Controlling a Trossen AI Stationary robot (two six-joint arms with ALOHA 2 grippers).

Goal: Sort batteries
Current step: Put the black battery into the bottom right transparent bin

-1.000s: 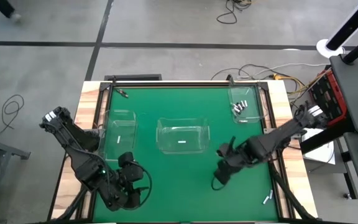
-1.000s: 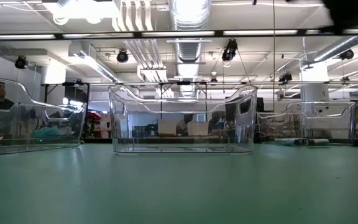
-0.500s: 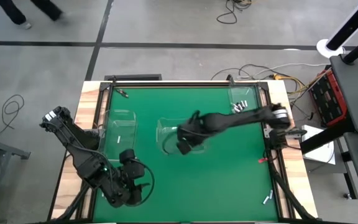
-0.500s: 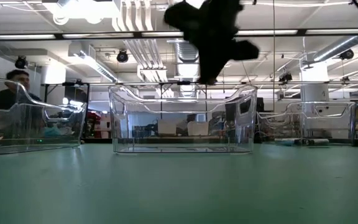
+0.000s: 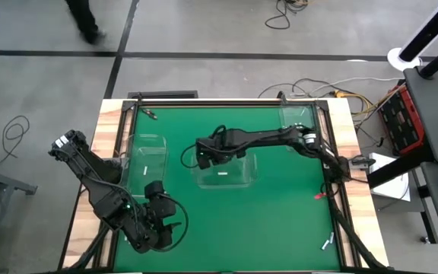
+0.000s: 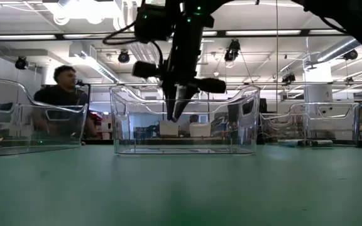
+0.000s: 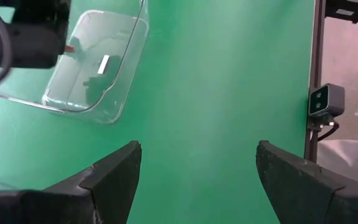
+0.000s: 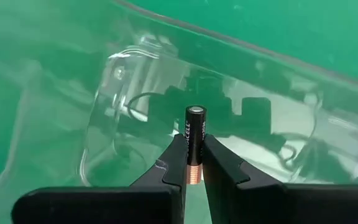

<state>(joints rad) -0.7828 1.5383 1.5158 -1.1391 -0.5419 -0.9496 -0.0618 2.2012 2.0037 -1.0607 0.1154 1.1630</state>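
My right gripper reaches across the table and points down over the left part of the middle clear bin. It is shut on a black and copper battery. In the low view the gripper stands within the bin's outline. A white label lies on that bin's floor. Another white label lies in the left bin. Several batteries lie in the far right bin. My left gripper waits open near the table's near left corner. My right gripper pinches the battery near its copper end between its two fingertips. The battery lies along the fingers and its black end sticks out past them. The fingers point down from above. The battery is clear of the bin's floor.
Two loose batteries lie near the near right corner. A small red object lies at the right edge. A small dark piece lies at the far left of the green mat. A person shows behind the table.
My right gripper has swung from the table's near right toward the left and far side, over the middle bin. There it has come down until its fingers point into the bin. It stays shut on the battery.
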